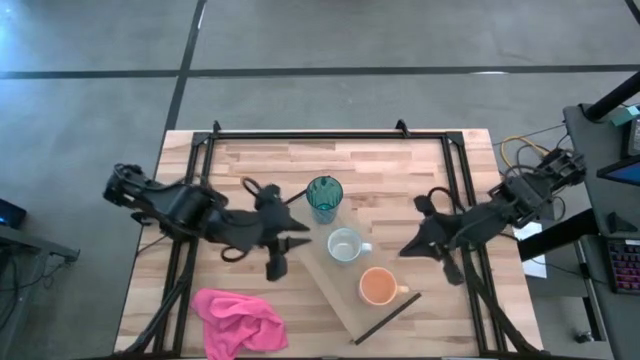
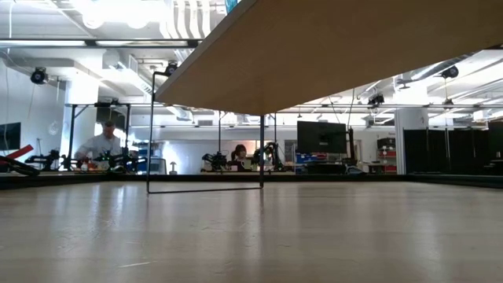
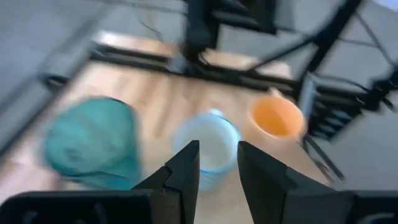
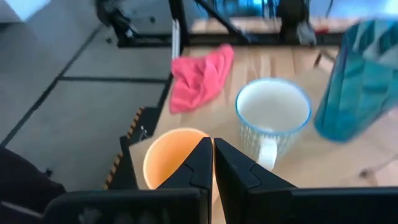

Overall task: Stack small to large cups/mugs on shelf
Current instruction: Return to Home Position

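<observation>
The light wood shelf (image 1: 335, 292) lies slantwise on the table; the low view shows its underside (image 2: 330, 55). A short whitish mug (image 1: 345, 245) and a short orange mug (image 1: 377, 287) stand upright on it. The teal-blue tumbler (image 1: 324, 197) stands upright at its far end. My left gripper (image 1: 300, 236) is open, just left of the whitish mug (image 3: 208, 149), touching nothing. My right gripper (image 1: 404, 250) is shut and empty, right of the two mugs, with the orange mug (image 4: 171, 163) just beyond its fingertips.
A pink cloth (image 1: 240, 320) lies crumpled at the table's near left. Dark frame rails (image 1: 330, 133) run along the table's far edge and both sides. A thin dark bracket (image 1: 385, 318) sticks out at the shelf's near end; another bracket (image 2: 204, 189) stands on the tabletop.
</observation>
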